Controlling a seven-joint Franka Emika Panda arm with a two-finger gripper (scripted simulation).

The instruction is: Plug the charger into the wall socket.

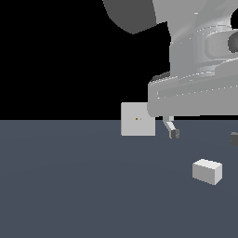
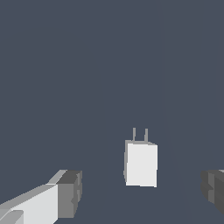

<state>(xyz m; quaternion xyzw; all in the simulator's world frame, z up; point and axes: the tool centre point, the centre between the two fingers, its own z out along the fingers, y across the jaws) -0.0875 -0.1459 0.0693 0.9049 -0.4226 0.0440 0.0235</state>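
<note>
**Charger lay free on the floor beneath a wide-open gripper**

The charger (image 1: 207,171) rested on the dark grey-blue floor (image 1: 83,186), toward the exterior view's right and nearer the camera than the other objects. It was a small white-grey block, wider than tall in that view, with nothing touching it. In the wrist view the charger (image 2: 141,164) showed a pale face with two thin prongs (image 2: 140,134) sticking out from one end, and it sat in the gap between the two fingers, closer to neither by much and clear of both.

The gripper (image 1: 203,135) hung above the charger with its fingers spread wide apart and holding nothing. One dark-tipped finger (image 1: 173,132) reached down below the grey hand; the other fingertip (image 1: 234,138) showed only as a dark block at the exterior view's right edge. In the wrist view, one finger (image 2: 65,194) appeared as a pale bar ending in a grey pad, and the other pad (image 2: 213,190) was cut by the frame edge.

The wall socket (image 1: 137,119) stood upright farther back, to the exterior view's left of the gripper, well apart from the charger. It was a flat white square plate with a tiny orange dot (image 1: 136,119) at its centre. Its right edge lay just beside the bulky grey arm (image 1: 200,69) as seen from that camera.
</note>
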